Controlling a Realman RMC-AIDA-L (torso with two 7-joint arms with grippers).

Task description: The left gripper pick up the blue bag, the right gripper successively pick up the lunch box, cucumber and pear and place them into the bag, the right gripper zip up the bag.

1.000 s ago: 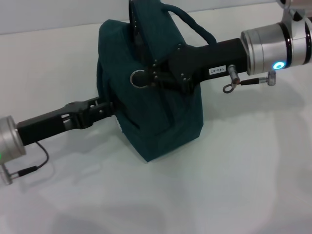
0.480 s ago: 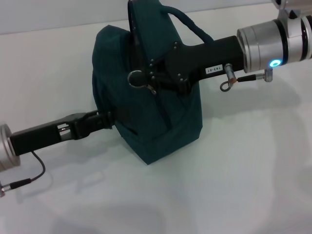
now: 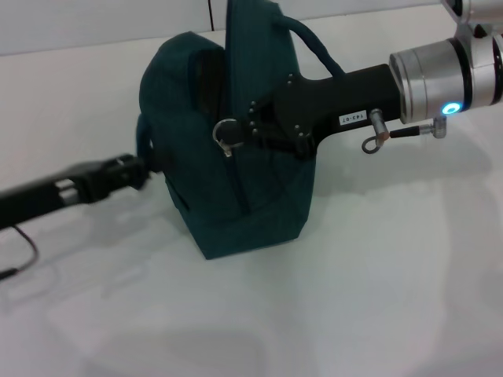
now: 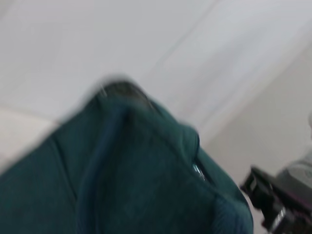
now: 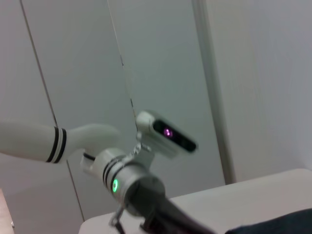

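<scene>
Head view: blue bag (image 3: 236, 188) upright.

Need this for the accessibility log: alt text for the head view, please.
A dark blue bag stands upright on a white table, with the right gripper reaching in from the right, at a metal ring on the bag's front face. The left gripper comes in from the left and meets the bag's side. No food or lunch box is visible.
</scene>
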